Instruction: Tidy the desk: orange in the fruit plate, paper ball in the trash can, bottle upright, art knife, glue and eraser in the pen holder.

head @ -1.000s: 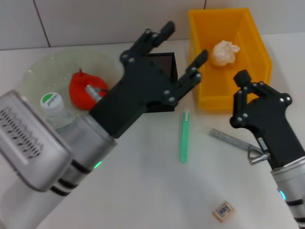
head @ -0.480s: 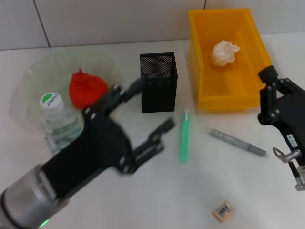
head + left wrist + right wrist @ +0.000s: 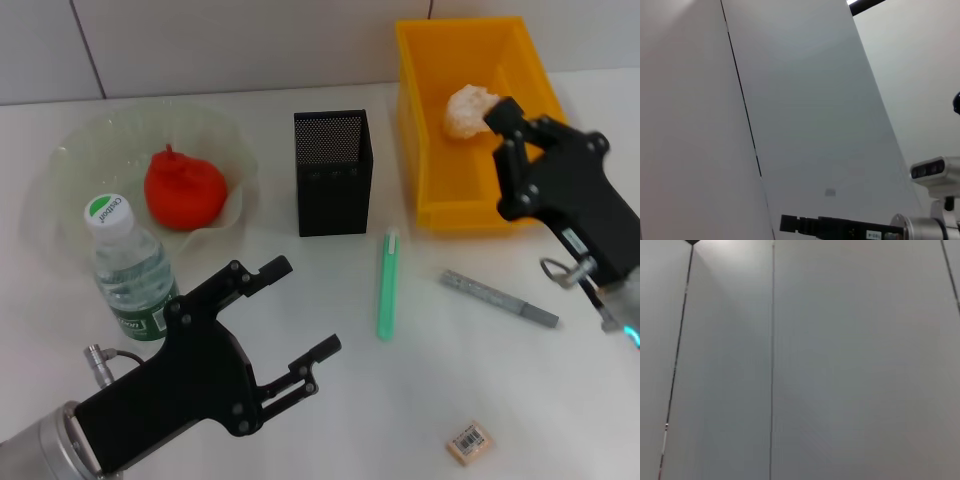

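The orange (image 3: 185, 188) lies in the clear fruit plate (image 3: 95, 140) at the back left. Just in front of the plate the bottle (image 3: 128, 268) stands upright. The paper ball (image 3: 468, 108) rests in the yellow trash can (image 3: 455, 205). A green art knife (image 3: 386, 285), a grey glue stick (image 3: 498, 297) and a tan eraser (image 3: 468, 442) lie on the table, outside the black mesh pen holder (image 3: 333, 172). My left gripper (image 3: 303, 306) hovers open and empty near the front, to the right of the bottle. My right gripper (image 3: 510, 125) hangs over the trash can's right side. The right wrist view shows only wall.
The desk is white with a panelled wall behind it. The art knife lies to the right of the pen holder and my left gripper. The eraser sits close to the front edge. A mounted camera (image 3: 935, 172) shows in the left wrist view.
My left arm has drawn back from over the pen holder toward the front left, uncovering the bottle. My right arm swung out to the right, then up over the trash can.
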